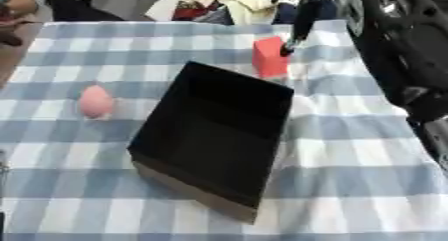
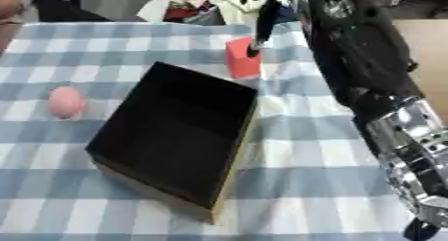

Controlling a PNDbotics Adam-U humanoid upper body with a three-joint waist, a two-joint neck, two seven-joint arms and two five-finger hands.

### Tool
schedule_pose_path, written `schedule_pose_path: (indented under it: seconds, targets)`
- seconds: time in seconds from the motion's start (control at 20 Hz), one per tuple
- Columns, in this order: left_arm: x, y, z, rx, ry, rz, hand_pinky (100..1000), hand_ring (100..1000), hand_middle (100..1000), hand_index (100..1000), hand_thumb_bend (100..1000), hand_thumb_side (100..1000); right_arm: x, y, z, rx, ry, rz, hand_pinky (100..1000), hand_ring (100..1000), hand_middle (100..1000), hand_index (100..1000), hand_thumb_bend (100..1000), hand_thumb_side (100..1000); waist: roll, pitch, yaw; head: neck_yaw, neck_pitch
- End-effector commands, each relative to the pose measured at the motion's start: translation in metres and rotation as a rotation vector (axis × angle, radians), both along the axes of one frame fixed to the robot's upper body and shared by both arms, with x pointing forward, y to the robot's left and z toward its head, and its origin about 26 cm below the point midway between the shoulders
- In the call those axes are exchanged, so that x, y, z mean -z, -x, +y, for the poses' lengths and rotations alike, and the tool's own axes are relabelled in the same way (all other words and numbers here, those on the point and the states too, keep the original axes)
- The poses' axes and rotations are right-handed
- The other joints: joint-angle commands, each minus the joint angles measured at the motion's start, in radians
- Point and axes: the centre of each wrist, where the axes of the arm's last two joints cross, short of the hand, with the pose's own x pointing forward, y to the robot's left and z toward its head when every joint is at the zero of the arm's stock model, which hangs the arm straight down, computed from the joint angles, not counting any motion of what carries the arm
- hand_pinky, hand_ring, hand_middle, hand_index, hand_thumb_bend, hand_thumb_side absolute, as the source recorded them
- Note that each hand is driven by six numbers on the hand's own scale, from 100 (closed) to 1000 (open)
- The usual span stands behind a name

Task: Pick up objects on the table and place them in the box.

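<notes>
At the left of the frame we count one pink egg-shaped object (image 1: 95, 101), lying on the blue-and-white checked tablecloth (image 1: 350, 155) well apart from the box; what it is made of or is meant to be we cannot make out. In the middle stands one black box (image 1: 214, 135), open at the top and set askew to the checks, its inside so dark that we cannot see whether anything lies in it; a brownish outer wall shows along its lower edge. Just beyond the box's far corner, in the upper middle, stands one red block (image 1: 269, 59), upright, its lower part in plain view beyond the box rim. We see one robot arm (image 2: 359, 60), the right one, coming in from the upper right, black above and silver lower down, and cut off by the right and bottom edges. Its right hand (image 1: 296, 32) reaches down with a dark finger tip above and in front of the block, not touching it; we cannot tell whether the fingers are spread or pinching, since most of the hand is blurred against the clutter of cloth and paper (image 1: 219, 2) along the top edge.
</notes>
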Motion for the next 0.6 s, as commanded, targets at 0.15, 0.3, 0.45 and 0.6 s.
schedule_pose_path:
  seconds: [0.15, 0.3, 0.45, 0.6]
  targets:
    - [-0.009, 0.002, 0.000, 0.004, -0.025, -0.028, 502, 691, 727, 810, 100, 844, -0.012, -0.002, -0.001, -0.005, 0.046, -0.030, 1000, 1000, 981, 1000, 725, 510, -0.003, -0.017, 0.004, 0.009, -0.009]
    - [-0.009, 0.002, 0.000, 0.005, -0.029, -0.027, 501, 690, 726, 810, 100, 837, -0.008, -0.004, 0.000, -0.015, 0.069, -0.028, 1000, 1000, 980, 1000, 744, 514, -0.005, -0.016, 0.005, 0.013, -0.011]
    - [-0.009, 0.002, 0.000, 0.008, -0.034, -0.027, 499, 690, 726, 810, 100, 830, -0.004, -0.005, 0.003, -0.043, 0.072, -0.033, 1000, 1000, 980, 1000, 735, 505, -0.006, -0.015, 0.009, 0.015, -0.015]
    - [-0.010, 0.002, -0.001, 0.011, -0.039, -0.026, 498, 690, 726, 810, 100, 825, 0.000, -0.007, 0.005, -0.068, 0.059, -0.034, 1000, 999, 977, 1000, 704, 490, -0.007, -0.013, 0.014, 0.016, -0.018]
